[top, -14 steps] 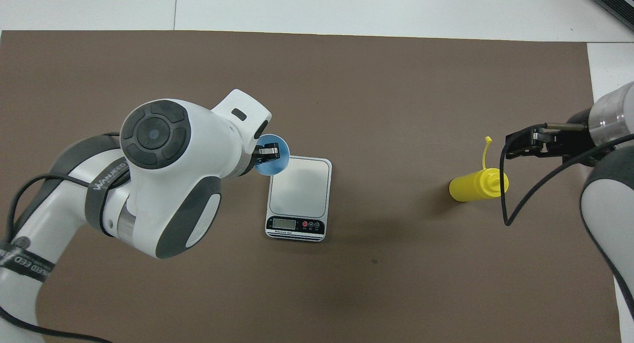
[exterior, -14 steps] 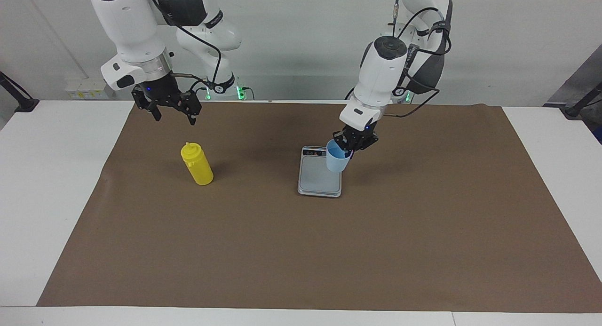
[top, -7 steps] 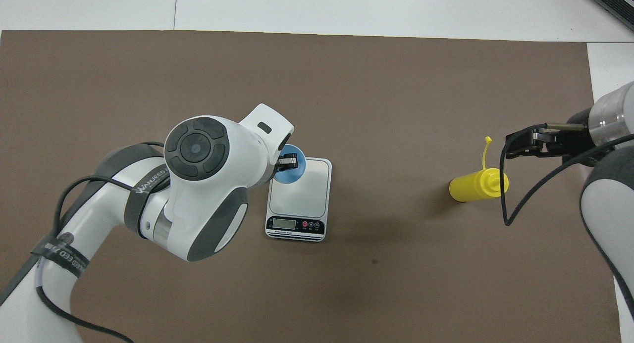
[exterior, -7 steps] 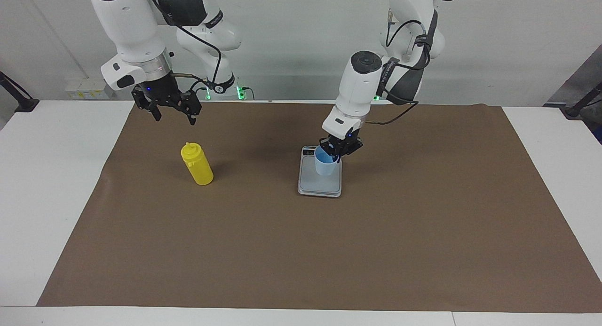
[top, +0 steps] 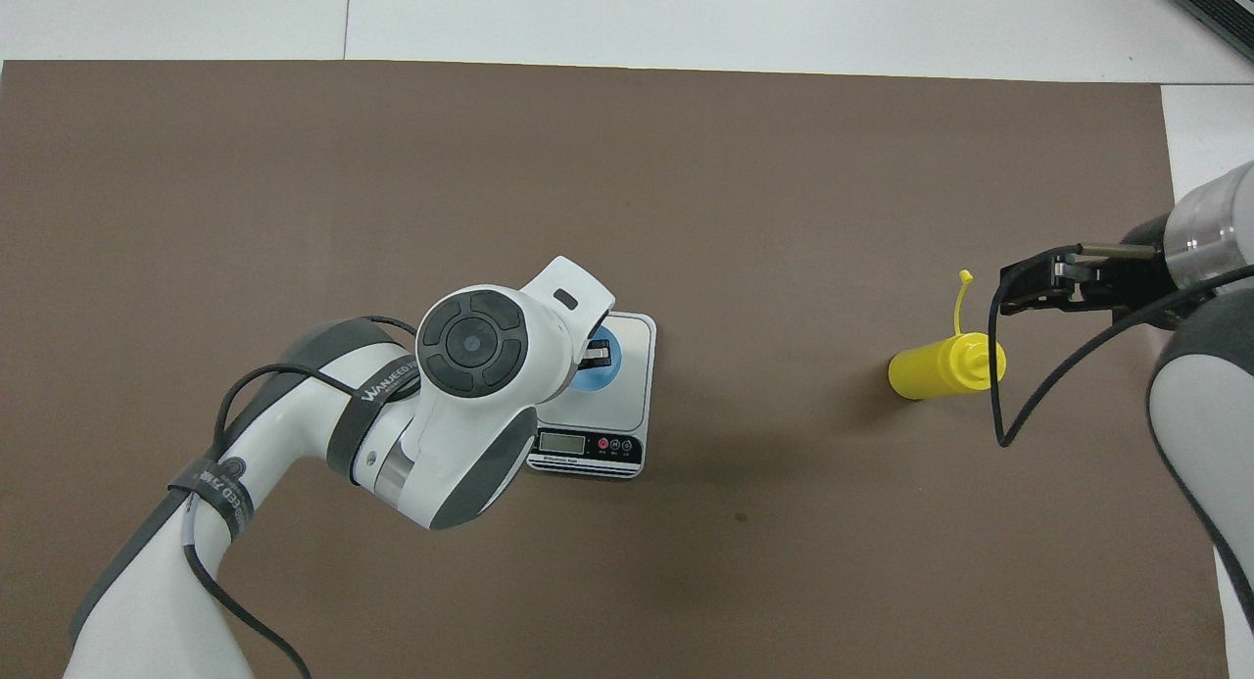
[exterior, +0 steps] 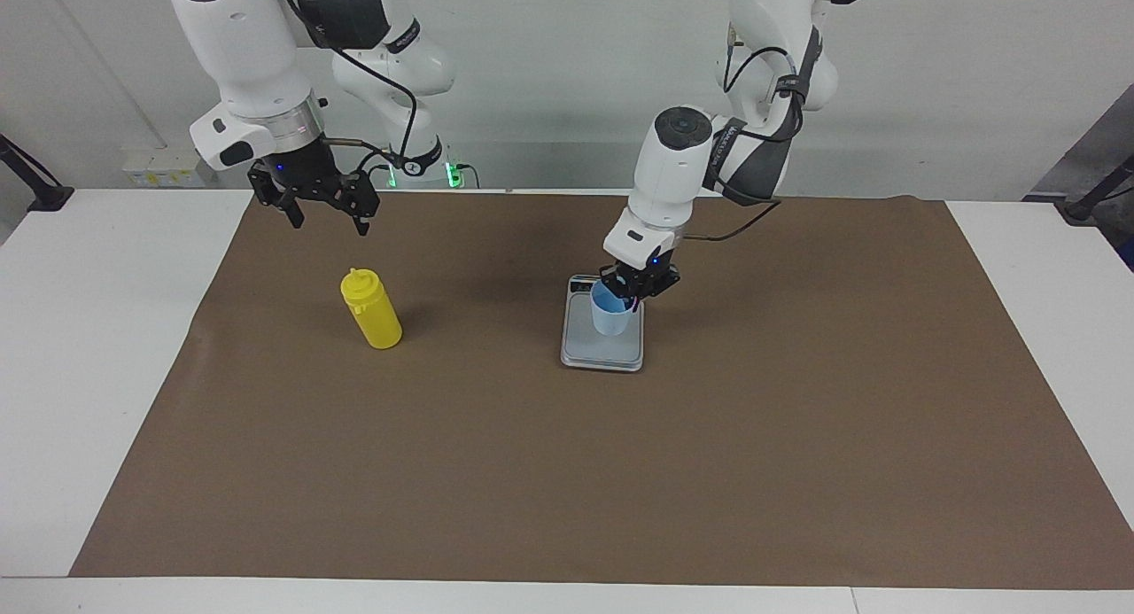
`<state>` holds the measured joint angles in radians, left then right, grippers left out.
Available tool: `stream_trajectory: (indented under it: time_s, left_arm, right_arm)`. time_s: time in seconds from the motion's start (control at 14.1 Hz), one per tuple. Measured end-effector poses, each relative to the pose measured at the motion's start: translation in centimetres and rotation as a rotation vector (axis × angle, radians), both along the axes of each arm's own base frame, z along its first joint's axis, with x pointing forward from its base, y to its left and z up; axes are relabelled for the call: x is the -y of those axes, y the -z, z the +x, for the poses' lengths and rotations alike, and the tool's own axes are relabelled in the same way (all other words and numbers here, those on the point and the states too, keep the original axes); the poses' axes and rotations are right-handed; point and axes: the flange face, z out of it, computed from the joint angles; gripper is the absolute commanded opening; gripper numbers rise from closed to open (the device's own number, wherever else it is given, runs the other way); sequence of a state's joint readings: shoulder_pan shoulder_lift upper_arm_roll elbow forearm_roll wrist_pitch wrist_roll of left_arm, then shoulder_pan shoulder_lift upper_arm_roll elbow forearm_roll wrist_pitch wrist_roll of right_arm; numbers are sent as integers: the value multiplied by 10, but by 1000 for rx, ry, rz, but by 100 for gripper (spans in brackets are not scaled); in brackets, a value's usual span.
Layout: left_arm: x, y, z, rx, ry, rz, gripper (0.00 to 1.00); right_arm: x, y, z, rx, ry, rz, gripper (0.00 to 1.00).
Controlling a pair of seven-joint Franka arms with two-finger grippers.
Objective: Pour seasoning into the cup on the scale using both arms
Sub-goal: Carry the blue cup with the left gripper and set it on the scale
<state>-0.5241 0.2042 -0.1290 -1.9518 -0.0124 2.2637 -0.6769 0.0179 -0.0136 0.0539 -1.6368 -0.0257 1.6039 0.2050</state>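
The left gripper (exterior: 637, 288) pinches the rim of the blue cup (exterior: 609, 315), and the cup is on the scale (exterior: 601, 346). The right gripper (exterior: 324, 208) waits with fingers spread, up over the mat by the yellow bottle (exterior: 372, 310), which stands toward the right arm's end.

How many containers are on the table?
2. The yellow bottle stands on the brown mat toward the right arm's end. The blue cup is on the scale, gripped by the left gripper.
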Motion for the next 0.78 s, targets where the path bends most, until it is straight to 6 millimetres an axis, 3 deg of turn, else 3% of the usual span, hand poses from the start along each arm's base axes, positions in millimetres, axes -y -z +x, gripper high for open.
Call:
stream_trajectory:
  time_s: [0.28, 0.36, 0.43, 0.5, 0.78]
  left_arm:
    - [-1, 9, -3, 1, 2, 0, 0]
    - [-1, 10, -3, 2, 1, 0, 17]
    - [-1, 11, -3, 2, 1, 0, 69]
    - [-1, 11, -2, 5, 1, -2, 100]
    - [-5, -2, 8, 35, 0, 1, 100]
  right_arm:
    - [0, 0, 0, 0, 0, 0, 100]
    - [0, 0, 0, 0, 0, 0, 100]
    - [0, 0, 0, 0, 0, 0, 100]
    - [0, 0, 0, 0, 0, 0, 100]
    - [0, 0, 0, 0, 0, 0, 100]
